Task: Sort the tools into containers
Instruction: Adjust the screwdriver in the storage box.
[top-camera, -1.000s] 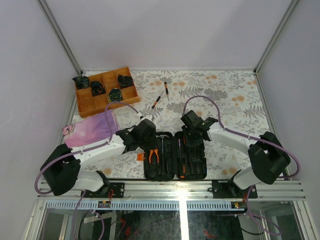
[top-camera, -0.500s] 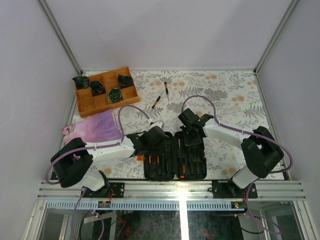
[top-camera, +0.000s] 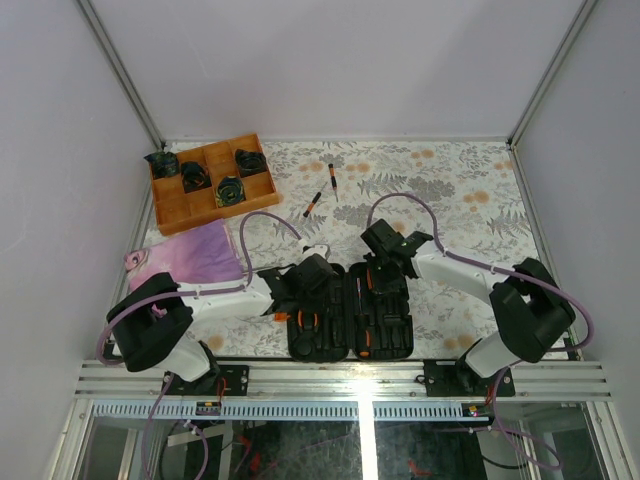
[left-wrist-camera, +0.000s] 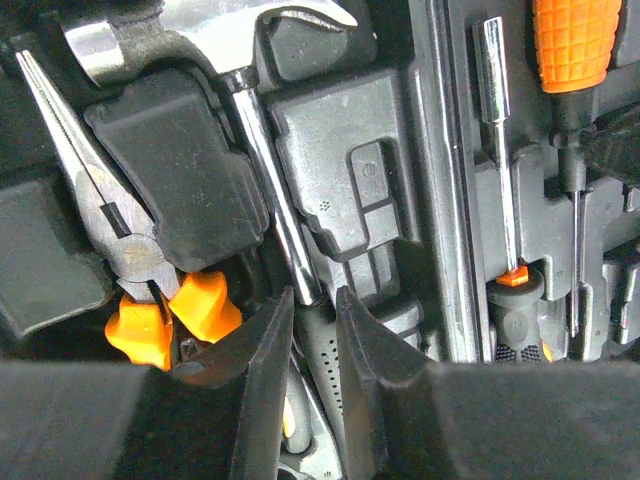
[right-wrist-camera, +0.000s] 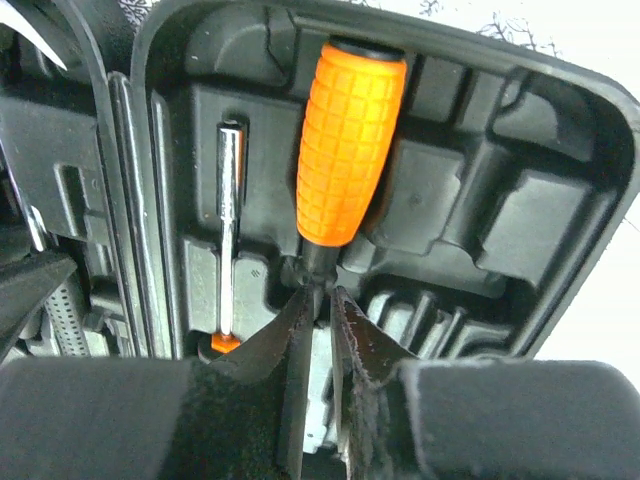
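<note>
Black case (top-camera: 330, 345) open flat beneath both pairs of fingers. Steel-headed hammer (left-wrist-camera: 262, 170) in slot, handle between left fingers (left-wrist-camera: 265, 390); orange pliers (left-wrist-camera: 125, 250) just left. Orange screwdriver (right-wrist-camera: 350, 140) in slot, shank between right fingers (right-wrist-camera: 295, 380). Two drivers (top-camera: 312, 204) loose, well beyond.

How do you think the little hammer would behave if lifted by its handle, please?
Probably head-heavy: the hammer has a steel head on a slim shaft, so it may tip headward. The polished shaft looks slippery; the textured grip likely holds better.
</note>
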